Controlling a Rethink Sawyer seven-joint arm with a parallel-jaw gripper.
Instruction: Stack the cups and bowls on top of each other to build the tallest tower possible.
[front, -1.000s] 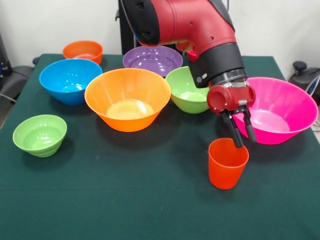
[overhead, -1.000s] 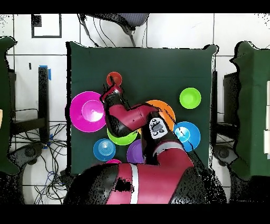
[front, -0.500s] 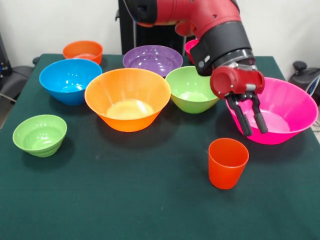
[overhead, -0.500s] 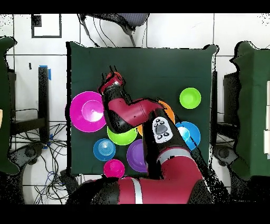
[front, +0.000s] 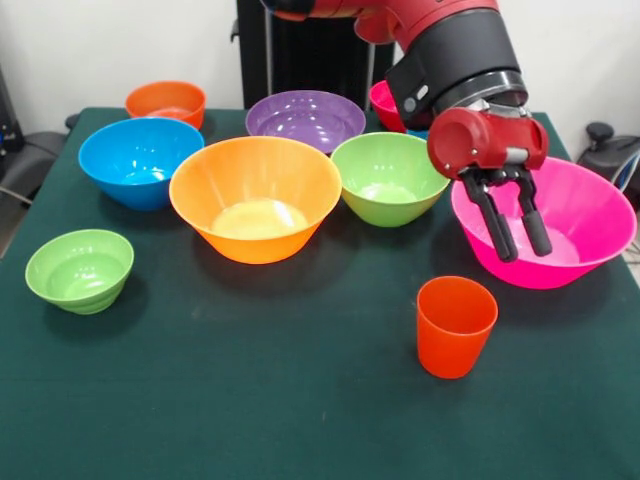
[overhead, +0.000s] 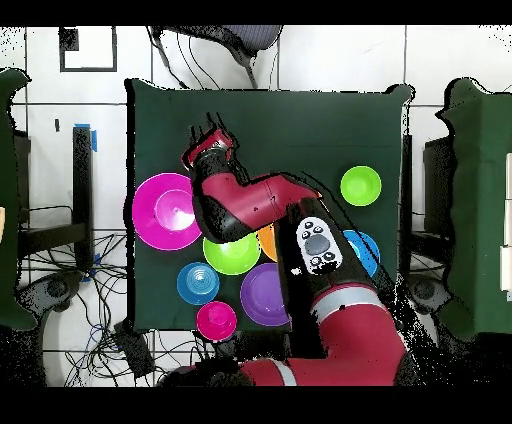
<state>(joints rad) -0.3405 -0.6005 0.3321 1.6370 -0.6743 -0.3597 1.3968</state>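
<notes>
The orange-red cup (front: 456, 325) stands upright and alone on the green table near the front; the arm hides it in the overhead view. My gripper (front: 523, 250) hangs open and empty above and just behind the cup, in front of the big pink bowl (front: 590, 215). It also shows in the overhead view (overhead: 203, 131). The bowls all stand apart, none stacked: large orange (front: 255, 195), medium green (front: 385, 178), purple (front: 305, 118), medium blue (front: 138, 160), small green (front: 78, 268), small orange (front: 166, 100), and a magenta-red one (front: 383, 100) behind the arm.
From overhead, the small blue bowl (overhead: 198, 283) and the small magenta bowl (overhead: 216, 320) sit near the robot's base, with the pink bowl (overhead: 165, 210) at the table's left edge. The arm covers most of the orange bowl (overhead: 266, 243).
The gripper has risen off the cup's rim and moved up and toward the pink bowl. The cup stays upright where it stood.
</notes>
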